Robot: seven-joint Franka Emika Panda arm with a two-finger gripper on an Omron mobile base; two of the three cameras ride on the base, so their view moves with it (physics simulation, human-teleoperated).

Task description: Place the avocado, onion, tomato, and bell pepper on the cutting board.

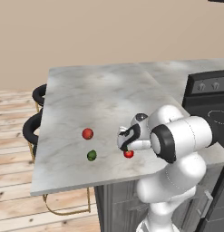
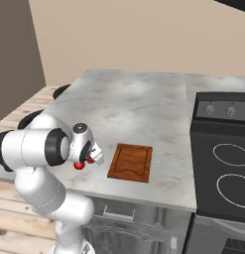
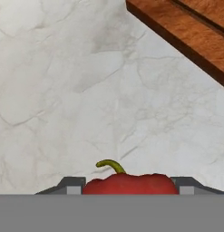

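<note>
Close up, fingers (image 3: 130, 186) flanking bell pepper (image 3: 130, 184)

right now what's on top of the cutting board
Nothing that shows: the cutting board lies bare in the right base view, and the corner seen in the hand view is bare too. The red bell pepper sits between the gripper fingertips on the counter beside it.

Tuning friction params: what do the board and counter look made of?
Board: looks like wood, reddish-brown with grain lines and a routed groove, matte. Counter: looks like marble or similar stone, pale grey with darker veins, smooth; gloss hard to judge in a render.
</note>
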